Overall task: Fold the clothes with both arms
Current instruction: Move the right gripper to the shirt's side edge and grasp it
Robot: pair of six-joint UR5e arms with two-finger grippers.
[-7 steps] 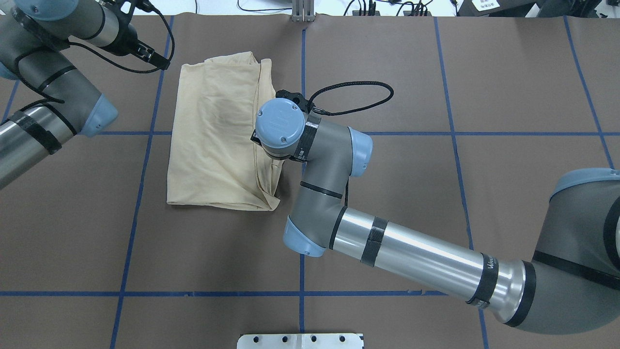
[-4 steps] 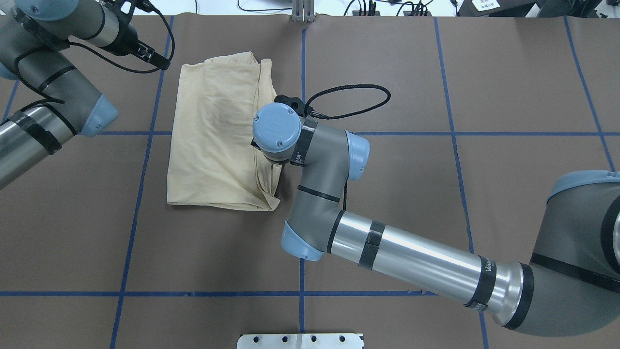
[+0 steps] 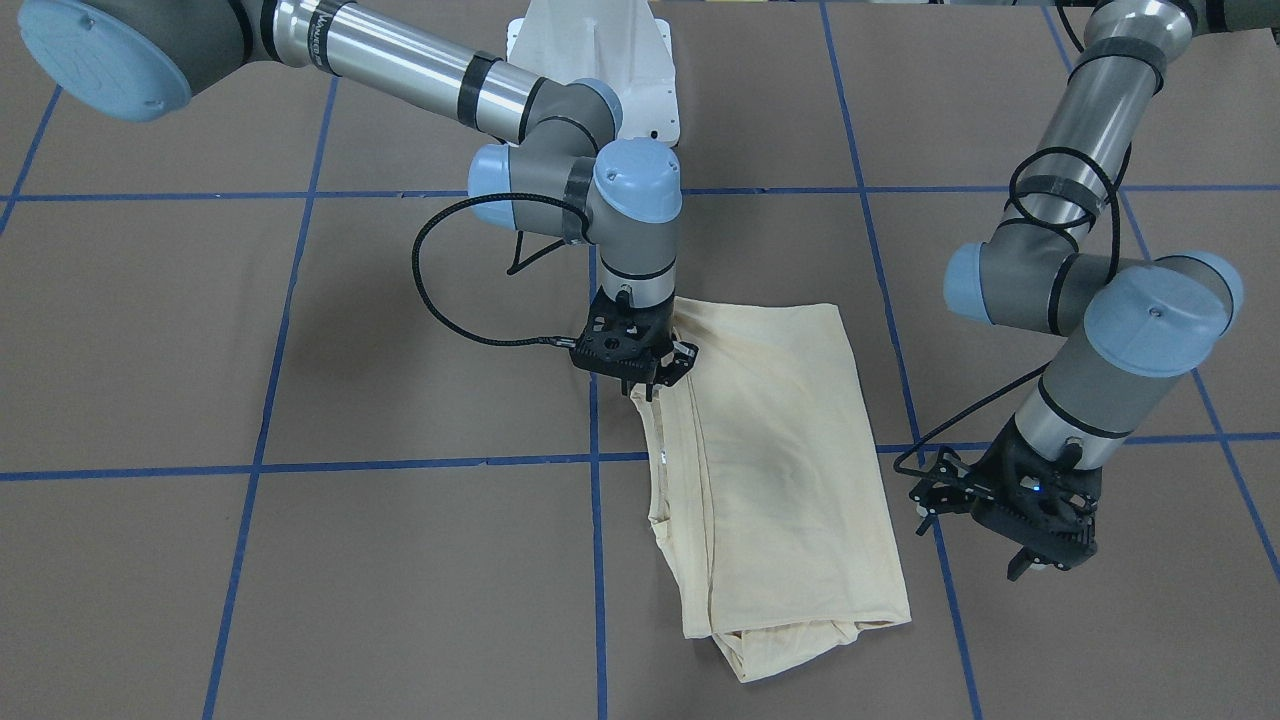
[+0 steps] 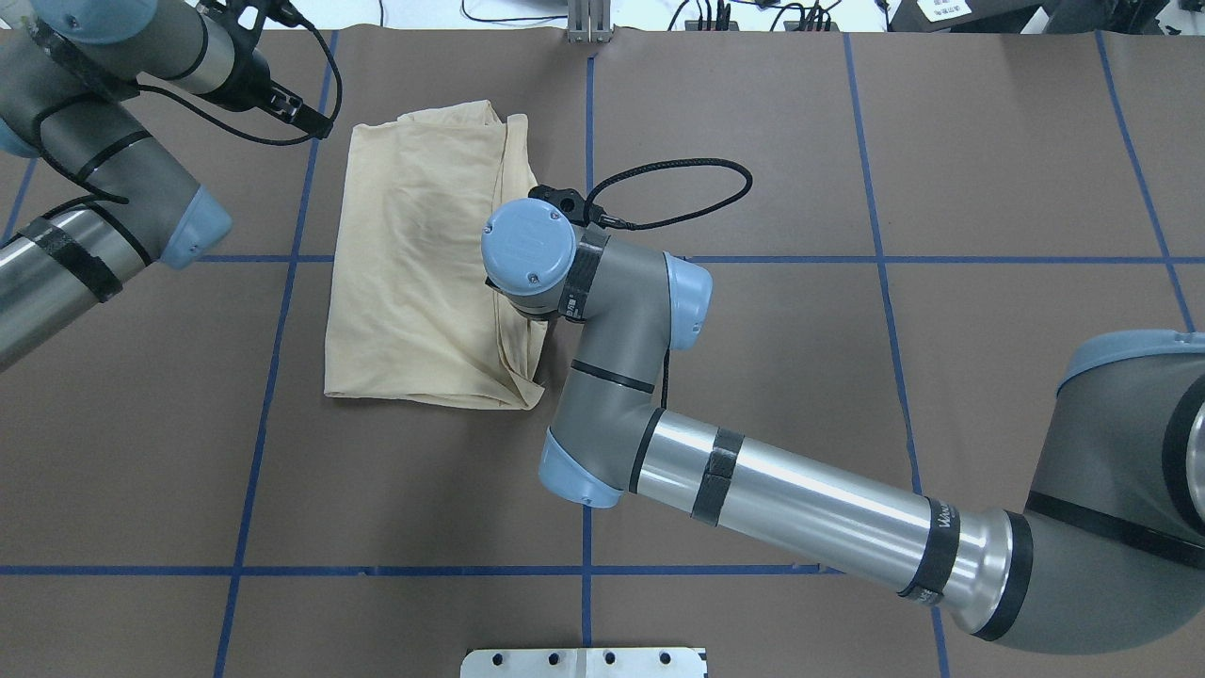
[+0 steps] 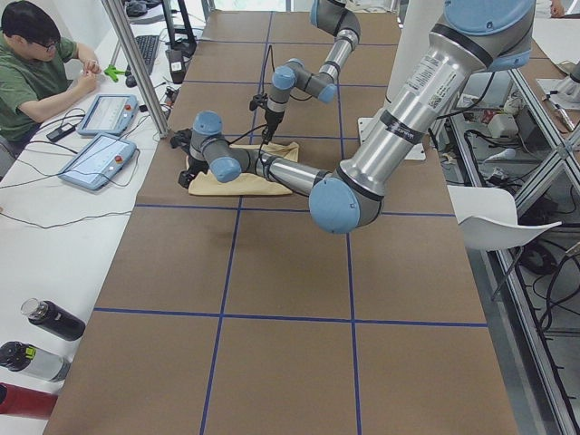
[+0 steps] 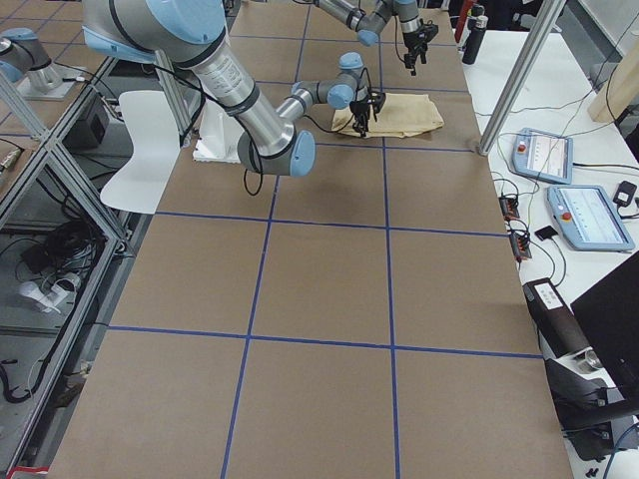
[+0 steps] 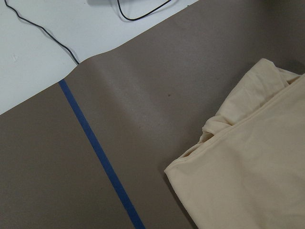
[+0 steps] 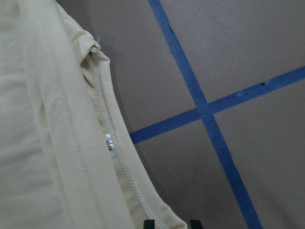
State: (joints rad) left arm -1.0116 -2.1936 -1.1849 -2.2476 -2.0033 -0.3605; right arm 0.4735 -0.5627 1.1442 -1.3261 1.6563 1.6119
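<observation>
The cream-yellow shirt [image 4: 424,264] lies folded into a long rectangle on the brown table, plain side up; the print is hidden. It also shows in the front view [image 3: 780,450]. My right gripper [image 3: 660,380] stands at the shirt's right long edge, hidden under its wrist in the overhead view. In the right wrist view the two fingertips [image 8: 150,223] stand close together with the shirt's hem between them, next to the white neck label [image 8: 109,143]. My left gripper [image 3: 1040,565] hangs above bare table just off the shirt's far left corner [image 7: 252,162]; it looks open and holds nothing.
Blue tape lines [image 4: 588,141] cross the brown table cover. The white base pedestal [image 3: 590,60] stands at the robot's side. An operator [image 5: 36,63] sits at a side bench with tablets [image 5: 100,159] and bottles [image 5: 50,319].
My right wrist has shifted slightly left, over the shirt's right edge, and its cable loop moved with it. The left arm has barely moved. The shirt lies as before.
</observation>
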